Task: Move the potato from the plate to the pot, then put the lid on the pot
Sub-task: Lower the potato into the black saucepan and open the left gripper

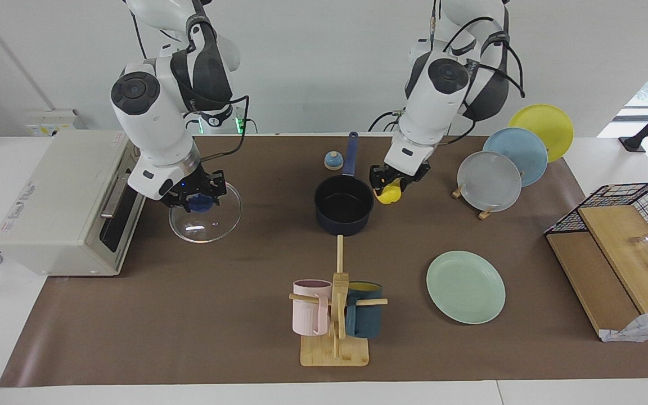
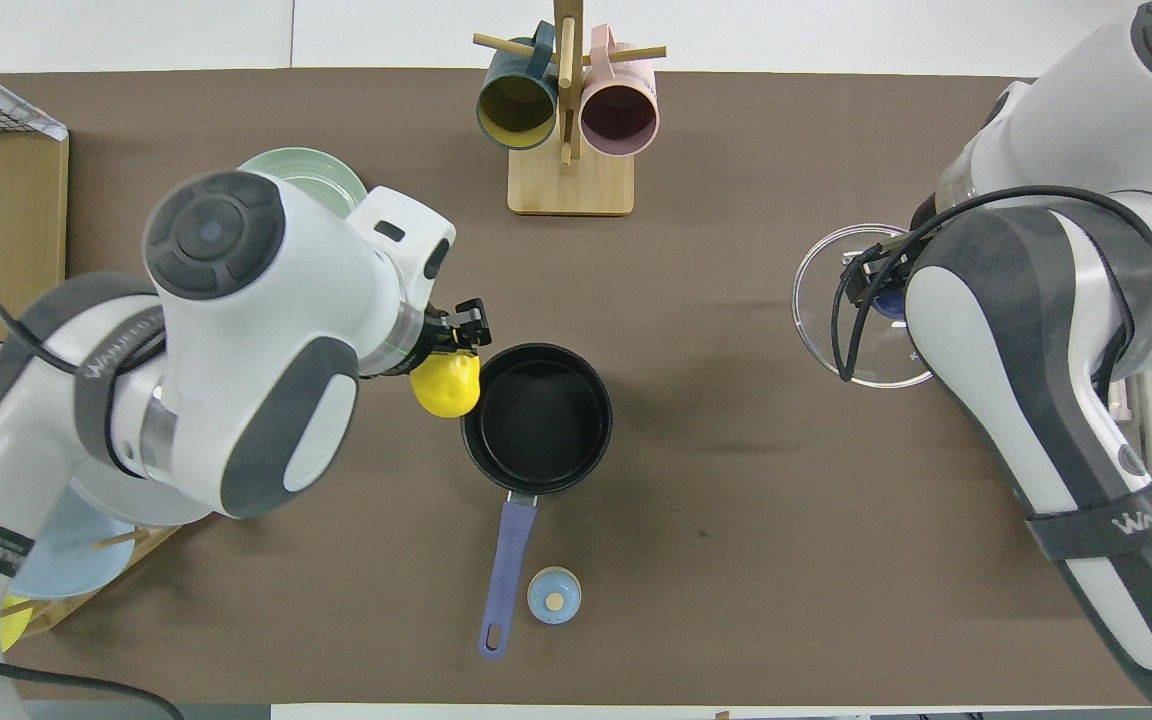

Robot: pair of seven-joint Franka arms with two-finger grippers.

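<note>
The yellow potato (image 1: 388,195) (image 2: 446,385) hangs in my left gripper (image 1: 394,183) (image 2: 460,341), which is shut on it, high above the mat at the rim of the pot, on the side toward the left arm's end. The dark navy pot (image 1: 343,205) (image 2: 536,415) stands mid-table with nothing inside, its blue handle pointing toward the robots. The mint-green plate (image 1: 466,287) (image 2: 321,175) lies bare, farther from the robots. The glass lid (image 1: 211,222) (image 2: 836,320) hangs above the mat toward the right arm's end. My right gripper (image 1: 199,198) (image 2: 881,295) is shut on its blue knob.
A wooden mug rack (image 1: 335,337) with a pink and a teal mug stands farther from the robots than the pot. A small bell (image 1: 332,161) sits beside the pot's handle. A plate rack (image 1: 490,180), a wire basket (image 1: 633,202) and a toaster oven (image 1: 59,202) flank the mat.
</note>
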